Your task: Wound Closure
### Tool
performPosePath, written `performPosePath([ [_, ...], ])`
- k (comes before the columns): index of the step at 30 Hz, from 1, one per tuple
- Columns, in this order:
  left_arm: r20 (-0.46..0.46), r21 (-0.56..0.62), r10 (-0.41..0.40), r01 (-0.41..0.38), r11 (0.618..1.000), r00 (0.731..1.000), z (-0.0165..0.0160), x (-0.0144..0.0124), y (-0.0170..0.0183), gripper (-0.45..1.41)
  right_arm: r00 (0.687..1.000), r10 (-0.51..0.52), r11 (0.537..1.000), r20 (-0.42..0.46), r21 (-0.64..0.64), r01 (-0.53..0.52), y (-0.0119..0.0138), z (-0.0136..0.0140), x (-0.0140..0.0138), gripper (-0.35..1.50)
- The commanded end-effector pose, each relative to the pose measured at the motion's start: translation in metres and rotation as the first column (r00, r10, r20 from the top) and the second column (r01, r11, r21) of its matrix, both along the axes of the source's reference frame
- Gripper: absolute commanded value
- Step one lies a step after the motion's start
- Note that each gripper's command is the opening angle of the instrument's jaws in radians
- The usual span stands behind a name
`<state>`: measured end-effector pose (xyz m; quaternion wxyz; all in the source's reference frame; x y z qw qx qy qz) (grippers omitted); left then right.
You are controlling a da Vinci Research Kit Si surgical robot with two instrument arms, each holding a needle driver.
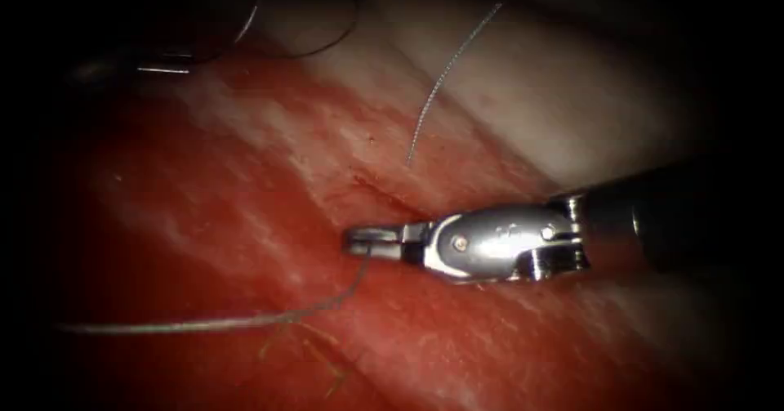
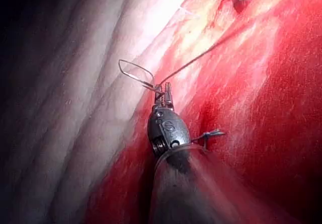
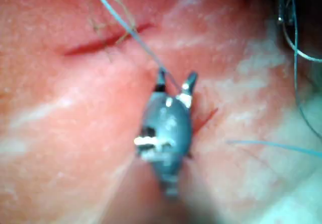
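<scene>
Endoscope view: my right tool (image 1: 353,240) lies at the cut (image 1: 384,197), its jaws parted around the thread (image 1: 204,323) without clamping it. The thread's long line runs leftward to my left tool (image 2: 163,90), which grips it. I cannot tell where the needle is.

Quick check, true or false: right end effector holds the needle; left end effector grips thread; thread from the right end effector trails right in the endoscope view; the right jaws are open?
1. Right end effector holds the needle. False: it holds nothing; thread just passes between its jaws.
2. Left end effector grips thread. True.
3. Thread from the right end effector trails right in the endoscope view. False: it trails left across the tissue.
4. The right jaws are open. True.
</scene>
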<state>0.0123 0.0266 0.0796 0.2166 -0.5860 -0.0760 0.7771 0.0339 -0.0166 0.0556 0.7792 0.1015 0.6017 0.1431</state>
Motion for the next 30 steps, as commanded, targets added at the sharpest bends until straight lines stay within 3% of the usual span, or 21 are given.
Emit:
performPosePath([
  [1, 0.002, 0.000, 0.002, -0.002, 1.000, 1.000, 0.0007, -0.0005, -0.0001, -0.45, 1.000, -0.013, 1.000, -0.005, 0.003, 0.013, -0.0012, -0.0005, 0.0001, -0.35],
  [7, 0.002, 0.004, -0.001, 0.001, 1.000, 1.000, 0.0007, -0.0006, -0.0003, -0.45, 0.999, -0.033, 0.999, -0.023, 0.002, 0.033, -0.0030, -0.0031, 0.0002, -0.35],
  [12, 0.002, 0.003, 0.003, -0.003, 1.000, 1.000, 0.0010, -0.0007, -0.0004, -0.45, 0.999, -0.027, 1.000, -0.029, 0.003, 0.027, -0.0028, -0.0034, 0.0007, -0.35],
  [13, 0.000, 0.003, 0.005, -0.005, 1.000, 1.000, 0.0010, -0.0007, -0.0004, -0.45, 0.999, -0.005, 1.000, -0.035, -0.001, 0.005, -0.0026, -0.0034, 0.0009, 0.34],
  [14, 0.000, 0.003, 0.005, -0.005, 1.000, 1.000, 0.0011, -0.0006, -0.0004, -0.45, 0.999, 0.014, 1.000, -0.040, -0.006, -0.015, -0.0026, -0.0034, 0.0010, 0.83],
  [15, -0.001, 0.003, 0.008, -0.008, 1.000, 1.000, 0.0011, -0.0006, -0.0004, -0.45, 0.999, 0.032, 0.999, -0.043, -0.009, -0.032, -0.0025, -0.0034, 0.0011, 1.08],
  [16, -0.002, 0.003, 0.008, -0.008, 1.000, 1.000, 0.0012, -0.0006, -0.0004, -0.45, 0.998, 0.045, 0.999, -0.042, -0.012, -0.046, -0.0024, -0.0034, 0.0012, 1.21],
  [18, -0.004, 0.002, 0.009, -0.009, 1.000, 1.000, 0.0013, -0.0007, -0.0005, -0.45, 0.997, 0.061, 0.998, -0.039, -0.014, -0.061, -0.0023, -0.0035, 0.0012, 1.33],
  [26, -0.040, -0.035, -0.022, 0.021, 0.999, 0.999, 0.0027, -0.0017, -0.0002, -0.45, 0.996, 0.083, 0.996, -0.020, -0.019, -0.084, -0.0028, -0.0037, -0.0011, 1.41],
  [30, -0.032, -0.045, -0.035, 0.034, 0.998, 0.999, 0.0036, -0.0040, -0.0007, -0.45, 0.995, 0.103, 0.994, 0.005, -0.019, -0.103, -0.0029, -0.0035, -0.0028, 1.43],
])
